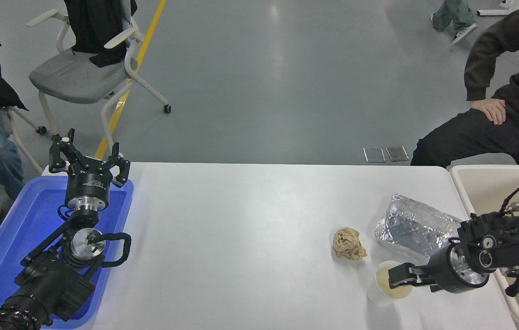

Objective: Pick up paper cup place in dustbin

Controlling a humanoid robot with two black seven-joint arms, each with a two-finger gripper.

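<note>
Over on the left, the left gripper (89, 158) sits parked above the blue tray (7, 238), fingers spread wide with nothing in them. There's tiny print on its black body but it's too small to read. The white table (241, 238) is bare through the middle.

Moving right, there's a crumpled brown paper ball (349, 244), then the paper cup (385, 289) just in front of it, near the table's front edge. It's standing upright, mouth pointing up, cream inside showing.

The right gripper (396, 279) comes in from the right, pointing nearly straight down, its tip right over the cup's rim. Can't tell whether the fingers have closed on it.

Behind the arm is a crinkled silver foil package (413, 229), and the dustbin (463, 183) stands against the table's right edge. A person (507, 91) sits beyond it.
</note>
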